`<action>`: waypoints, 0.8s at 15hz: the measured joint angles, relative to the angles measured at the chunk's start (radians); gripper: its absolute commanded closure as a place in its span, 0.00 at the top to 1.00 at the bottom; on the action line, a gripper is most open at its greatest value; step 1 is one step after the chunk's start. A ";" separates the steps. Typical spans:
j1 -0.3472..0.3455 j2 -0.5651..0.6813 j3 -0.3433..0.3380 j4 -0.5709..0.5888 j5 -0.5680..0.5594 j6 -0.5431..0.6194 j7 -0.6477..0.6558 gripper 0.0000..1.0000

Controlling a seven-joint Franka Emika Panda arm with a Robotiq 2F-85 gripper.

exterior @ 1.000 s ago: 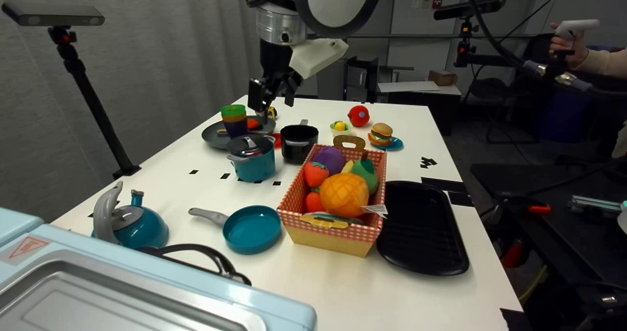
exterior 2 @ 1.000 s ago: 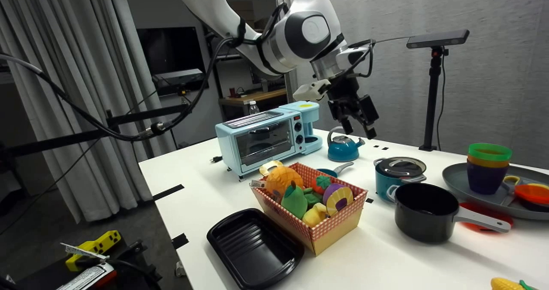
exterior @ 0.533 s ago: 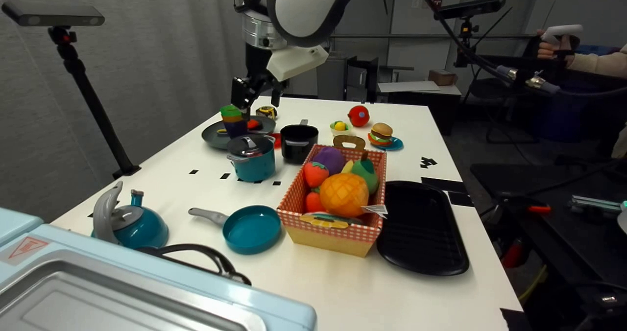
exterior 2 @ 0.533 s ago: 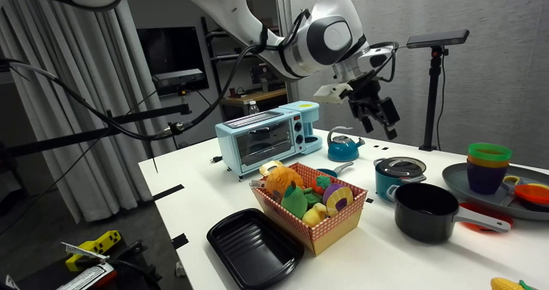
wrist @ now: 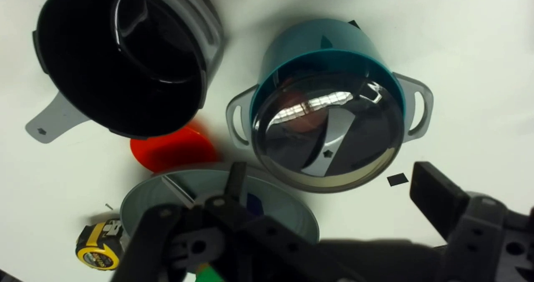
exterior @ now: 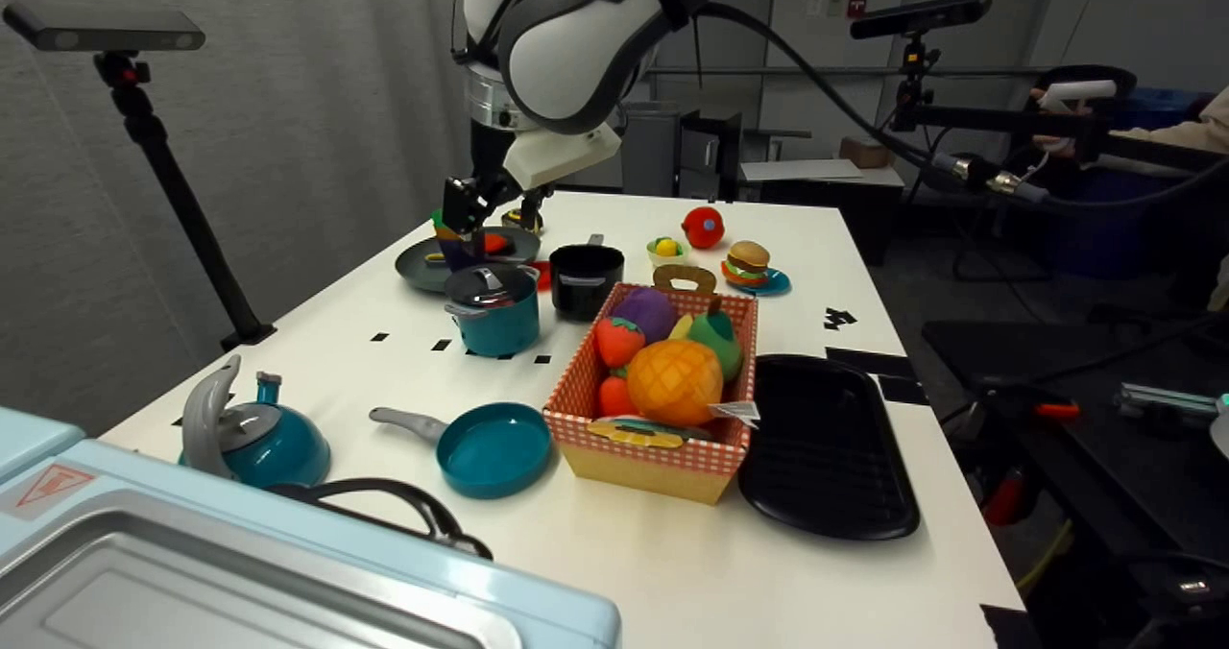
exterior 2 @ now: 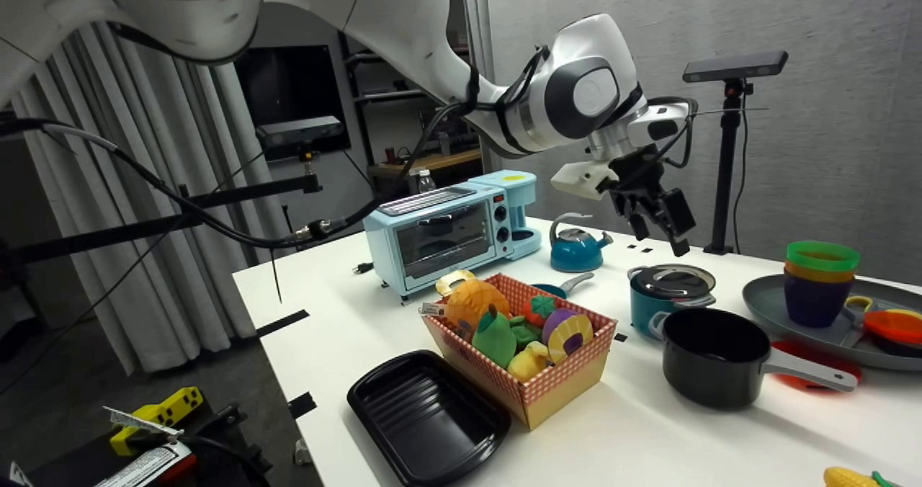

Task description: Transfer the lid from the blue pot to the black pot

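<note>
The lid [exterior: 490, 286] is round, dark and see-through with a grey strap handle. It lies on top of the blue pot [exterior: 501, 330] in both exterior views. In the wrist view the lid [wrist: 367, 136] covers most of the blue pot [wrist: 317, 36], and a strip of teal inner wall shows past its edge. The black pot [exterior 2: 713, 372] stands beside the blue pot, without a cover; it also shows in the wrist view [wrist: 91, 73]. My gripper [exterior 2: 660, 242] is open and empty, above and apart from the lid. Its fingers [wrist: 329, 177] are spread less wide than the lid.
A grey plate [exterior: 422, 265] with stacked cups [exterior 2: 817, 285] stands beside the blue pot. A red dish [wrist: 175, 150] lies by the black pot. The fruit basket [exterior 2: 569, 393], black tray [exterior 2: 432, 415], teal pan [exterior: 494, 447] and kettle [exterior: 278, 447] are nearby.
My gripper has moved down and, in an exterior view, to the right, from near the kettle side to just above the blue pot. The lid and pots have not moved.
</note>
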 measured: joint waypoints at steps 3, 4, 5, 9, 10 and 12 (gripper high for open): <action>-0.004 0.057 0.000 0.057 0.000 -0.001 0.000 1.00; -0.005 0.074 0.000 0.075 0.000 -0.003 0.000 1.00; -0.005 0.089 0.000 0.090 0.001 -0.004 0.000 1.00; -0.012 0.145 -0.002 0.165 0.001 -0.037 0.000 1.00; -0.014 0.157 -0.003 0.183 0.001 -0.046 0.001 0.99; -0.014 0.178 -0.004 0.212 0.001 -0.059 0.004 0.99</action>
